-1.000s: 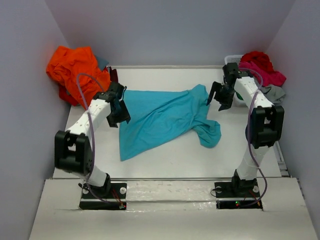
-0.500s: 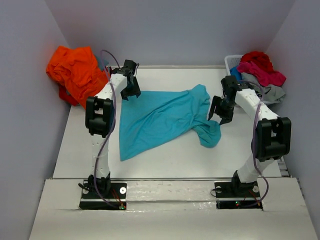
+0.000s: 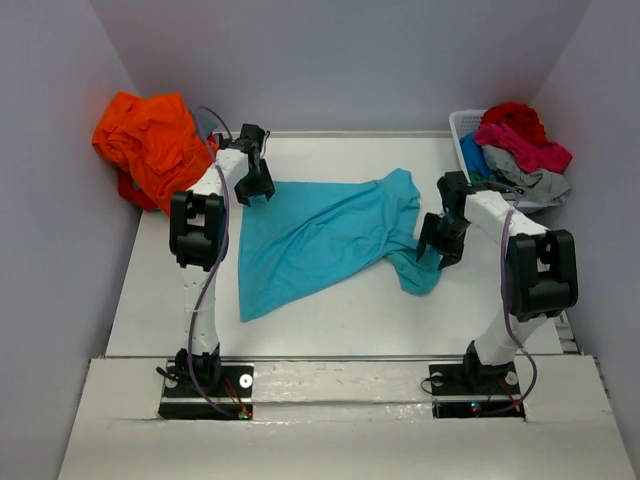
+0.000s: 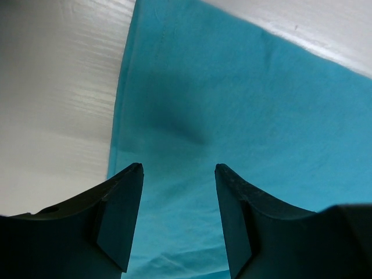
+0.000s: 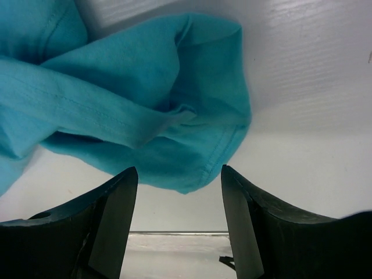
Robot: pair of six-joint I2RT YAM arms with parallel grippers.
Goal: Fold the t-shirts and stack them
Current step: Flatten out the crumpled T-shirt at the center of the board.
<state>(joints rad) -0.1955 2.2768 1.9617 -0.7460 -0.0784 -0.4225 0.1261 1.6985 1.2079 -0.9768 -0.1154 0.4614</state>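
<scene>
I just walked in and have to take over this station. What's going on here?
Two robot arms are working on a turquoise t-shirt lying rumpled on the table. The left gripper hangs open over its far left corner, the right gripper open over the bunched right end; neither holds cloth. A heap of orange shirts sits at far left, and a white basket at far right holds more.

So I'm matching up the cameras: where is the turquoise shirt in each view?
Top: shirt spread across the middle.
Left wrist: shirt lies flat, filling the right and centre.
Right wrist: shirt bunched, upper left and centre.
Shared landmark: the white table.
</scene>
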